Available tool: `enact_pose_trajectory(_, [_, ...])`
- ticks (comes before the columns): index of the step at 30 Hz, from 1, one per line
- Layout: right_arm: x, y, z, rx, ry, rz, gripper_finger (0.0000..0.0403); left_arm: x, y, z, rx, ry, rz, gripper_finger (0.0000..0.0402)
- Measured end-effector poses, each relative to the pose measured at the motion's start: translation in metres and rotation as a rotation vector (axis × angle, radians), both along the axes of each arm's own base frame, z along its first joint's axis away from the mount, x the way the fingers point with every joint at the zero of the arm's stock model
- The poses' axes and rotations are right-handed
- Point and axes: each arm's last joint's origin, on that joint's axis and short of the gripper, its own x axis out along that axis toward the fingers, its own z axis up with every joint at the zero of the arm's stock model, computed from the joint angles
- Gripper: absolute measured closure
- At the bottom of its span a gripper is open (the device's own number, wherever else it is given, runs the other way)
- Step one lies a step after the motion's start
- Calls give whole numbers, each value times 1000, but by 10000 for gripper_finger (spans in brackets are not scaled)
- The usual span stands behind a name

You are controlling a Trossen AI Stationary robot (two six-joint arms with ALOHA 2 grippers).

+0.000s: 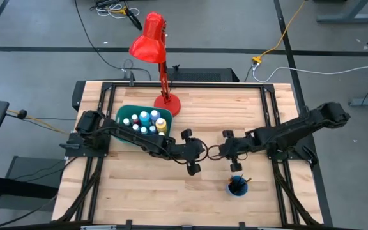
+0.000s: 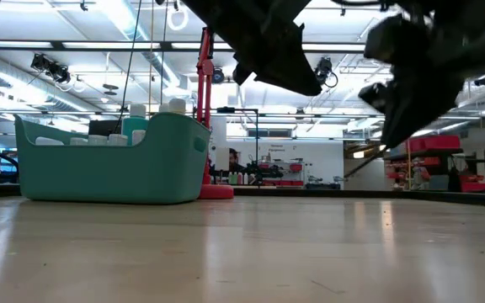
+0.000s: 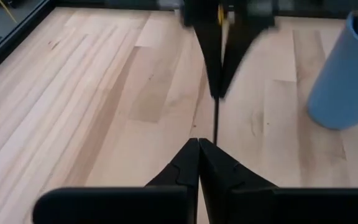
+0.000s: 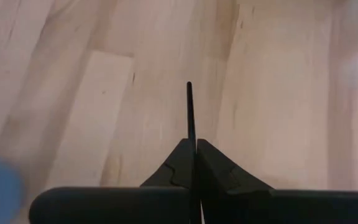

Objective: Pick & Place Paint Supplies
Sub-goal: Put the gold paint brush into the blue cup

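Where the bin stands: a teal bin (image 1: 125, 110) is set on the far left part of the wooden counter (image 1: 145, 191), just left of the base of a red lamp (image 1: 153, 41).
Bottles: white-capped paint bottles (image 1: 144, 118) are seen upright inside the bin, packed close together; blue, teal, white and yellow ones can be made out.
Left arm: it is stretched from the left edge, past the near side of the bin, to the middle of the counter.
Left hand: the left hand (image 3: 197, 146) is held above the bare wood with its fingers pressed together; nothing is seen pinched between them.
Paintbrush: a thin dark paintbrush (image 3: 216, 121) is held above the middle of the counter, between the two hands; its free end is seen just beside the left fingertips, and contact cannot be told.
Right hand: the right hand (image 4: 194, 146) is closed on the paintbrush, whose handle is seen projecting straight out between the fingers, towards the left hand.
Right arm: it is stretched in from the right edge to the middle.
Cup: a small round blue cup (image 1: 237, 186) is stood near and right of centre, with dark handles seen inside it.
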Motion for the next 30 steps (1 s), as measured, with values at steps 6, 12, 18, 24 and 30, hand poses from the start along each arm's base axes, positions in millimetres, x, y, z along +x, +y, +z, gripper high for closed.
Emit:
enact_pose_trajectory(6, [-5,11,49,57,153,14,392,-2,-7,0,6,4,-18,385])
enact_pose_trajectory(12, [-15,29,113,91,186,13,392,-2,-8,0,6,3,-21,392])
enact_pose_trajectory(18, [-27,50,149,141,183,32,392,-2,-8,0,9,4,-22,392])
enact_pose_trajectory(24, [-33,84,138,126,337,116,392,-2,-5,0,48,-11,38,385])
enact_pose_trajectory(30, [-31,113,121,51,402,186,392,0,-5,2,33,-46,63,384])
